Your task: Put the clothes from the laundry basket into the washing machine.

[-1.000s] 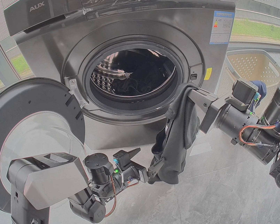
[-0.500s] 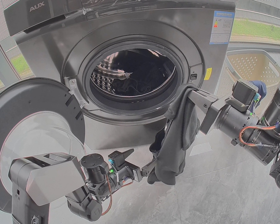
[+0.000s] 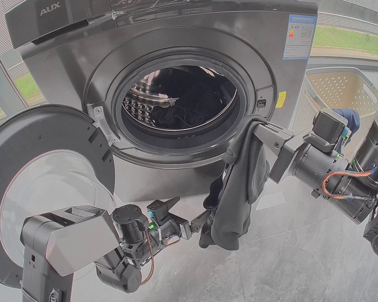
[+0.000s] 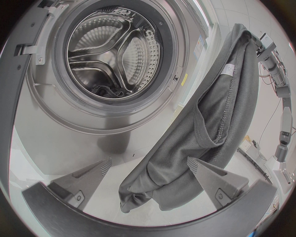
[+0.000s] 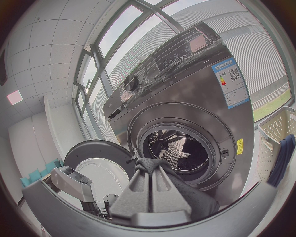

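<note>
- Now, in the head view you see the right gripper (image 3: 259, 129) pinching the top of a dark grey garment (image 3: 238, 188). The garment hangs in the air in front of the washing machine (image 3: 65, 69), below its open mouth. The left gripper (image 3: 202, 221) sits at the cloth's lower edge with its fingers spread.
- Beside the machine, to the right, stands the laundry basket (image 3: 347, 84), with a blue garment (image 3: 351, 119) over its rim. The door (image 3: 31, 147) is swung open to the left.
- From the left wrist view you get the spread fingers (image 4: 212, 176) either side of the garment's bunched lower end, and the steel drum (image 4: 123, 46) with dark clothes (image 4: 104, 91) at its bottom.
- From the right wrist view you see the right gripper's fingers (image 5: 138, 191) pressed together on the grey cloth, pointed at the machine's mouth.
</note>
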Robot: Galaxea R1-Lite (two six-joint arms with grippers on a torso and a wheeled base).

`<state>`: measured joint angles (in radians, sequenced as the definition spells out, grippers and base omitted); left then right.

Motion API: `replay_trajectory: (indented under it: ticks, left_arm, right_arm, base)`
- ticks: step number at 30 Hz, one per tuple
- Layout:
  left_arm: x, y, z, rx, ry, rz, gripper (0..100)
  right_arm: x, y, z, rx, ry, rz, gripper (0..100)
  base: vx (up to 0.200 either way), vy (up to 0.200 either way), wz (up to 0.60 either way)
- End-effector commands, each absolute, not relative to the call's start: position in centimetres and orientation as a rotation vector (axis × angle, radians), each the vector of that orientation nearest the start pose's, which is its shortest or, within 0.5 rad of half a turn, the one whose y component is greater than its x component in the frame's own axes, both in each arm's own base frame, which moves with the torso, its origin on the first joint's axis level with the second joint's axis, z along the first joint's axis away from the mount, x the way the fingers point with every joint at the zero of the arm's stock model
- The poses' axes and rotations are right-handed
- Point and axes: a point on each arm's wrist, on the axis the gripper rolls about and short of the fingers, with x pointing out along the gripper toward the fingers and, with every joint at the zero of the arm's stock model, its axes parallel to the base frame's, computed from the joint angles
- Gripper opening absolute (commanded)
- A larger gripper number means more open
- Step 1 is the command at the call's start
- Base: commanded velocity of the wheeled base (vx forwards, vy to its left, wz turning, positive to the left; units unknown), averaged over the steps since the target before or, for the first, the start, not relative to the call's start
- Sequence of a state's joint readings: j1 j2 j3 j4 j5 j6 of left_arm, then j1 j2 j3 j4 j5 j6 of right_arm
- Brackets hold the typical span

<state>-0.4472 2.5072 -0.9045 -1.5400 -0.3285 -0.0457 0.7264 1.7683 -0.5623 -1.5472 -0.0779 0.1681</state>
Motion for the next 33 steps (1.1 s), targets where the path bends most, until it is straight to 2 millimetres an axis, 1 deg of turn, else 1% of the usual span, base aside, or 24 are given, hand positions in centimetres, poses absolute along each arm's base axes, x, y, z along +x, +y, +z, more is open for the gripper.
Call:
replay_trajectory:
  ticks: [1,9,12,16,19,22,25,30,33]
  left_arm:
    - [37.2,-19.7,-1.2,-0.043,0.073,-0.796,100]
    - [36.3,-21.3,-1.4,-0.041,0.073,-0.842,100]
    - [35.9,-21.4,-1.5,-0.033,0.079,-0.848,100]
    - [34.8,-21.3,-1.9,-0.023,0.121,-0.861,100]
    - [34.2,-21.1,-1.9,-0.010,0.138,-0.869,100]
    - [33.8,-20.9,-2.1,-0.002,0.151,-0.870,100]
    - [34.1,-20.9,-1.8,-0.003,0.138,-0.866,100]
    - [35.3,-22.0,-1.0,-0.018,0.070,-0.867,100]
    - [35.8,-22.4,-0.9,-0.023,0.049,-0.869,100]
  right_arm:
    - [21.5,19.3,19.1,0.298,-0.260,0.680,0]
    - [21.5,19.3,19.1,0.297,-0.259,0.678,0]
    - [21.5,19.3,19.1,0.297,-0.260,0.678,0]
    - [21.7,19.0,19.1,0.296,-0.262,0.667,0]
    - [21.8,19.0,19.1,0.296,-0.262,0.666,0]
    - [21.8,19.0,19.1,0.296,-0.262,0.664,0]
    - [21.7,19.0,19.1,0.295,-0.260,0.666,0]
    - [21.7,19.2,19.0,0.295,-0.257,0.672,0]
    - [21.6,19.3,19.0,0.296,-0.256,0.675,0]
  base:
    - [0.000,0.000,0.00]
    - [0.000,0.000,0.00]
    - [0.000,0.000,0.00]
    - [0.000,0.000,0.00]
    - [0.000,0.000,0.00]
    - [0.000,0.000,0.00]
    - [0.000,0.000,0.00]
    - [0.000,0.000,0.00]
    - [0.000,0.000,0.00]
